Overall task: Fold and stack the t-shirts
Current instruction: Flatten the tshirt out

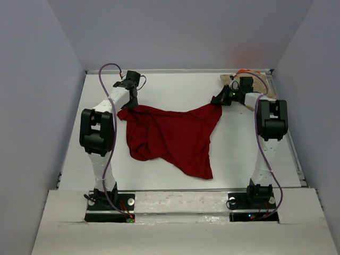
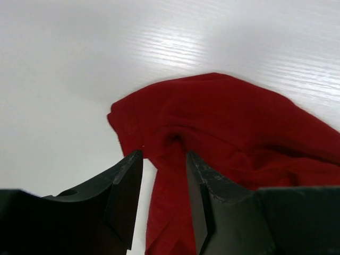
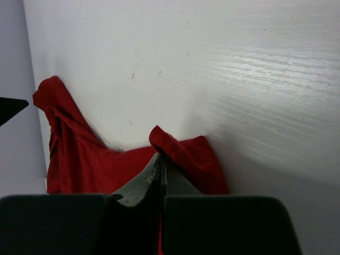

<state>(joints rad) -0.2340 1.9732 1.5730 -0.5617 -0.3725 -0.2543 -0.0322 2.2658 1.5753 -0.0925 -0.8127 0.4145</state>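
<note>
**Fingers at two corners of the red shirt**

Dark fingers of the left gripper (image 2: 163, 155) fill the bottom of the left wrist view. They stand apart, with a bunched strip of the red shirt (image 1: 170, 135) running up between them. Pale desk (image 1: 159, 85) shows in the gap beside the cloth, so nothing is pinched there. The fingers of the right gripper (image 3: 160, 156) are pressed together, clamped on a folded corner of the same shirt.

From above, the red shirt lies crumpled in the middle of the desk. Its far edge is drawn out sideways between the two grippers, with the left corner right at the left gripper. The right corner rises in a taut point to the right gripper. Its long axis therefore runs left to right, and the loose body trails back toward the arm bases (image 1: 109, 204).

A tan shirt (image 1: 264, 89) with a sliver of orange cloth (image 1: 243, 70) sits in the far right corner. It is just behind the right gripper and well apart from the left.

Folding looks not yet begun; this seems to be the spreading step. The next move turns on the left corner, which lies straight ahead between the parted fingers, nearest the left arm. A pull by the right arm alone would likely drag the cloth rightward rather than flatten it.
</note>
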